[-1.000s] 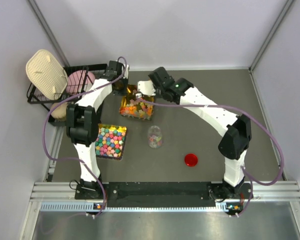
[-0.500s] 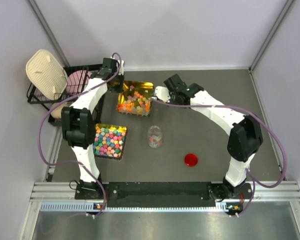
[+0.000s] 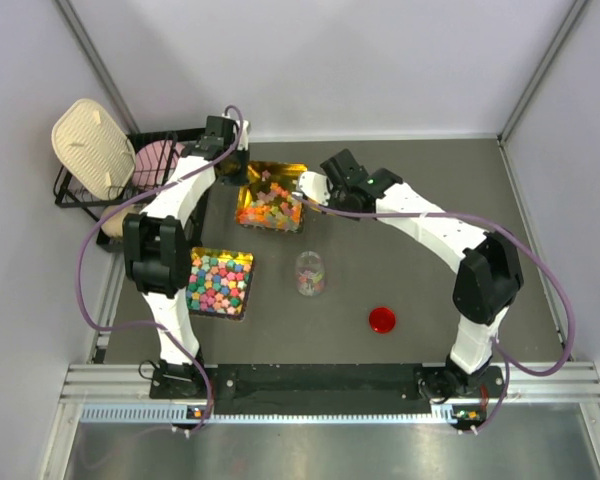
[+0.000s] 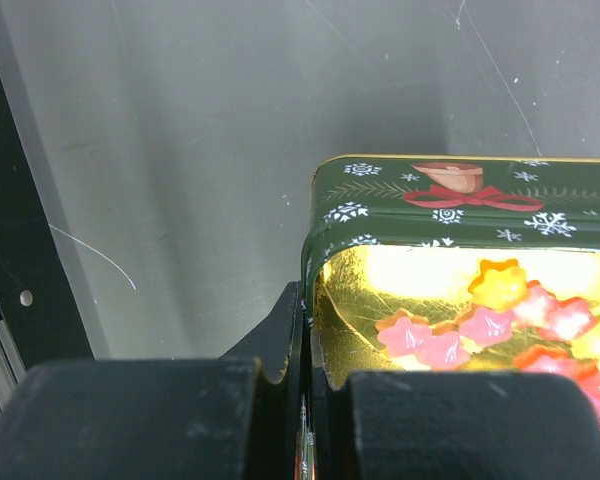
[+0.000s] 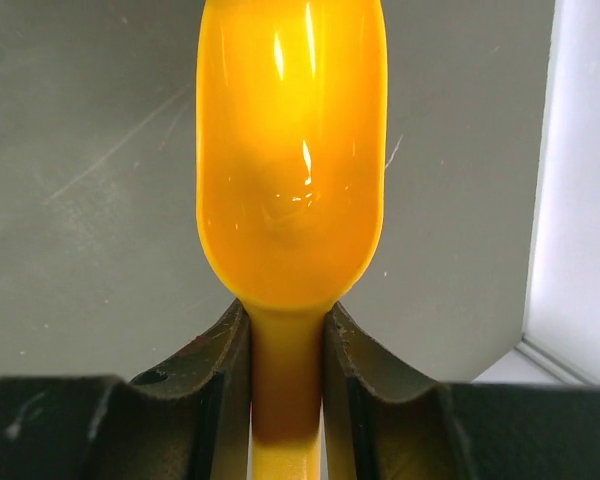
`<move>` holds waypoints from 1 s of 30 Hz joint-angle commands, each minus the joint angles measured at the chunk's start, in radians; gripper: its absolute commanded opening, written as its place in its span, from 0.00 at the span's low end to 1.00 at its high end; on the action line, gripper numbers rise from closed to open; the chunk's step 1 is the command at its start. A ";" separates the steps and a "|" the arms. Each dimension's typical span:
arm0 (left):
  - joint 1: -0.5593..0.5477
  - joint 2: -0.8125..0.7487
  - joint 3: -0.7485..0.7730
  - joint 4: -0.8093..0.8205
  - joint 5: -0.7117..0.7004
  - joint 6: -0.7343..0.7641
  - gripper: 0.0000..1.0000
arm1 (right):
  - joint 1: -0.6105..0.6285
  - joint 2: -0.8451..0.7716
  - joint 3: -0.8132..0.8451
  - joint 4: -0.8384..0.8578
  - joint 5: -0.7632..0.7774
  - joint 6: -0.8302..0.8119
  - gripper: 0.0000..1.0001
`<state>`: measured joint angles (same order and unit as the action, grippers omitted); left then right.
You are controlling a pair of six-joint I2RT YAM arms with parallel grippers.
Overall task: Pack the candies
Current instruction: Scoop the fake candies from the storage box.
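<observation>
The tiny candies (image 3: 272, 207), orange, yellow and pink, lie in a gold-lined tin (image 3: 265, 172) with a dark green snowflake rim at the back middle. My left gripper (image 3: 236, 180) is shut on the tin's left rim. In the left wrist view, the rim (image 4: 460, 195) runs between my closed gripper (image 4: 305, 345), with star-shaped pink and orange candies (image 4: 450, 335) inside. My right gripper (image 3: 318, 190) is just right of the tin and shut on the handle of a yellow spoon (image 5: 290, 180). The spoon's bowl is empty in the right wrist view, held by the gripper (image 5: 287, 345).
A clear jar (image 3: 310, 272) with a few candies stands in the middle. Its red lid (image 3: 383, 320) lies to the right. A second tin (image 3: 220, 282) of larger blue, green and magenta candies sits front left. A black wire rack (image 3: 110, 175) with a cream plate stands far left.
The right gripper with the spoon drew away from over the tin to the right, then came down. The left gripper rose a little.
</observation>
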<state>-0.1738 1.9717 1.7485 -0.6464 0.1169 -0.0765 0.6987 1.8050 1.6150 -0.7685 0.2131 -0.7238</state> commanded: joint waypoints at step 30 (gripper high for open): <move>0.002 -0.036 0.020 0.040 0.053 -0.029 0.00 | -0.031 -0.127 0.088 0.049 0.246 -0.049 0.00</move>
<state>-0.1703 1.9720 1.7485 -0.6464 0.1345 -0.0765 0.6693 1.7721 1.6711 -0.7677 0.3599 -0.7444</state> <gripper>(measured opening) 0.026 0.265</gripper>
